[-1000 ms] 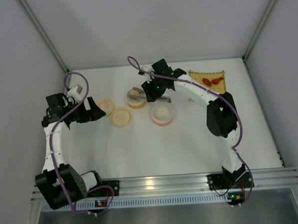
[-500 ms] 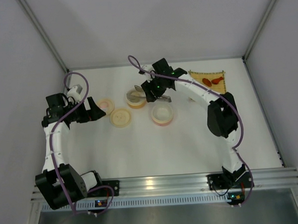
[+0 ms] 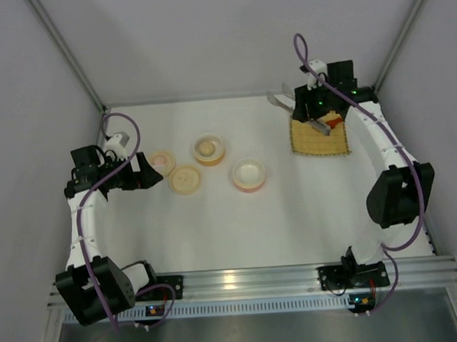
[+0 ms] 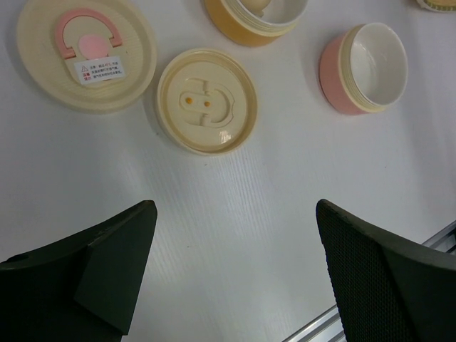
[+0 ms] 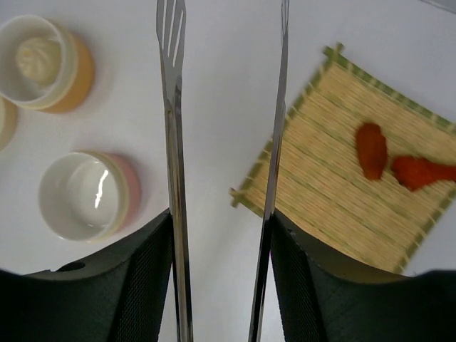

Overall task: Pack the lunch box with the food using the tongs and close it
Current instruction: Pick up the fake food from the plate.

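Observation:
My right gripper (image 5: 222,221) is shut on the slim metal tongs (image 5: 174,178), whose two arms stand apart with nothing between their tips. In the top view that gripper (image 3: 311,114) hovers at the back right over the mat's left edge, and the tongs (image 3: 280,102) stick out to the left. Two red-orange food bits (image 5: 371,149) lie on the bamboo mat (image 5: 335,185). A cream lump (image 5: 35,57) sits in the orange lunch box bowl (image 3: 209,149). The pink bowl (image 3: 249,174) holds nothing. My left gripper (image 4: 234,210) is open above bare table.
Two cream lids lie left of the bowls: a plain one (image 4: 206,100) and one with a pink handle (image 4: 85,53). The cell's back wall and right wall stand close to the mat (image 3: 319,139). A metal rail (image 3: 242,281) runs along the near edge.
My right arm has swung from the orange bowl to the back right over the mat, carrying the tongs. The cream lump now shows uncovered in the orange bowl. The left arm has not moved.

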`<action>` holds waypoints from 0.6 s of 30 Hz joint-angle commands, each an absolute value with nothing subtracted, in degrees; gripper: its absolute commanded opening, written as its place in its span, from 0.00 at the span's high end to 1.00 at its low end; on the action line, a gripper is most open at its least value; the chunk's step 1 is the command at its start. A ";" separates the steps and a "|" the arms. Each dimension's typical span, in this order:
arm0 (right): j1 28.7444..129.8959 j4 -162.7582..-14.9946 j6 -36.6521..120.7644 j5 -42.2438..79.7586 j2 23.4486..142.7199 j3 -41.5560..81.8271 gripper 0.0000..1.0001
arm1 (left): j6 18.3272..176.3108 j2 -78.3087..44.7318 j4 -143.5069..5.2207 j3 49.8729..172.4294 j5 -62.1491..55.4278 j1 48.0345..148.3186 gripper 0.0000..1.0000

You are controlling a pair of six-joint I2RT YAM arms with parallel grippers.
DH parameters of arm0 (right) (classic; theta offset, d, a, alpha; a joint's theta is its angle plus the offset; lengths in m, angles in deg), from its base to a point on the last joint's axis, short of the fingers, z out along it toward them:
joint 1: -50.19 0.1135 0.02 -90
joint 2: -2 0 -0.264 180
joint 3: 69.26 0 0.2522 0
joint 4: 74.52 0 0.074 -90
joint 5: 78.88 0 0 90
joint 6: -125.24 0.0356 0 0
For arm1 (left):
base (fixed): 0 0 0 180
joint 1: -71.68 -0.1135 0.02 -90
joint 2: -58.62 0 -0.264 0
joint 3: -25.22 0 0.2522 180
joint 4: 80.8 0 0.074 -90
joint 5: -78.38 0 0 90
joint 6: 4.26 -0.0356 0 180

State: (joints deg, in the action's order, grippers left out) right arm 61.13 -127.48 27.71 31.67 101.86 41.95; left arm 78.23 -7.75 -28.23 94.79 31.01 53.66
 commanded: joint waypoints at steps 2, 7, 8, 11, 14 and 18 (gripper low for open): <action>53.65 -130.20 21.98 31.68 98.42 37.84 0.48 | 75.11 -6.25 -27.23 94.53 32.94 53.31 0.02; 45.20 -133.02 18.46 31.33 99.65 37.58 0.52 | 74.84 -6.51 -26.96 94.97 32.94 53.31 0.02; 43.01 -133.19 18.72 30.81 99.74 37.58 0.52 | 74.93 -6.51 -26.87 95.14 32.85 53.31 0.02; 39.66 -133.63 20.47 30.90 99.48 36.26 0.53 | 75.19 -6.60 -27.05 95.23 32.50 53.31 0.02; 38.68 -132.32 23.63 28.35 97.46 32.58 0.54 | 75.72 -6.95 -27.40 95.41 32.41 53.31 0.02; 38.68 -128.63 32.84 23.77 93.59 26.17 0.55 | 76.42 -7.82 -27.66 95.93 32.59 53.40 0.02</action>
State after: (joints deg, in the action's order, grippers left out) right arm 38.42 -130.98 25.85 26.43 98.86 28.68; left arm 76.61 -7.53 -26.90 94.75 31.01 53.66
